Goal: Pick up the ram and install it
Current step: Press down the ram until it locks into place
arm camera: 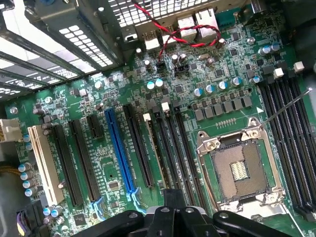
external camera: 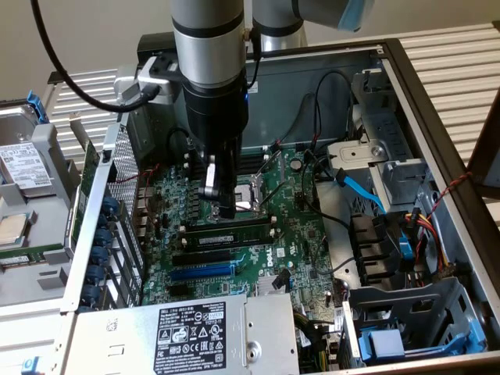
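Ram seated flat in a black slot on the motherboard, just below the CPU socket. Hand closed, empty, hovering right above the ram's end.

The arm ran off the exterior view's top edge and hid part of the motherboard behind it. In the wrist view the gripper was cut off at the edge — its fingertips still in view. The power supply's label print stayed too small to read.
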Available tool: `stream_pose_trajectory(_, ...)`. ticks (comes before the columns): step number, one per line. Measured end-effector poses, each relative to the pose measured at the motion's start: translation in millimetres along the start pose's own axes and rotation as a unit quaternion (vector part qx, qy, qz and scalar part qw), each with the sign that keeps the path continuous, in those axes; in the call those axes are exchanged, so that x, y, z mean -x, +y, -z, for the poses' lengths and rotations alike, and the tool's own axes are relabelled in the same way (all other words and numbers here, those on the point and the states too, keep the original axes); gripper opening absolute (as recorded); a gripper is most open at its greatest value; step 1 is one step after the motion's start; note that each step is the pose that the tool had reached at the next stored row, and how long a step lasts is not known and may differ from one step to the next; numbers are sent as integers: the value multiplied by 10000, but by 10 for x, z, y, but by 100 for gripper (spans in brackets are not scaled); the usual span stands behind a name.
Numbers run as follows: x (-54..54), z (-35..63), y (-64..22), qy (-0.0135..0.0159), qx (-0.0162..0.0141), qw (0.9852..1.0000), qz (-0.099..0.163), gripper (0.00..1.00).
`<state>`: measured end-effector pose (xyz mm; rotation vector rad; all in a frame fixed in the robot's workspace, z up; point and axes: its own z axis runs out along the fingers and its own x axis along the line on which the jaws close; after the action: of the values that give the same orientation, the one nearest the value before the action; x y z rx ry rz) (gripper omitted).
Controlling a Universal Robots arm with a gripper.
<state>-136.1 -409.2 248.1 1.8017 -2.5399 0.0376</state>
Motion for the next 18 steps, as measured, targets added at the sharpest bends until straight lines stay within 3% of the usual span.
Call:
stream_pose_trajectory(10, 0, 0, 0, 54, 2, 9983, -573, 11)
stream_pose_trajectory(18, 0, 0, 1, 92, 8, 9944, -1049, 11)
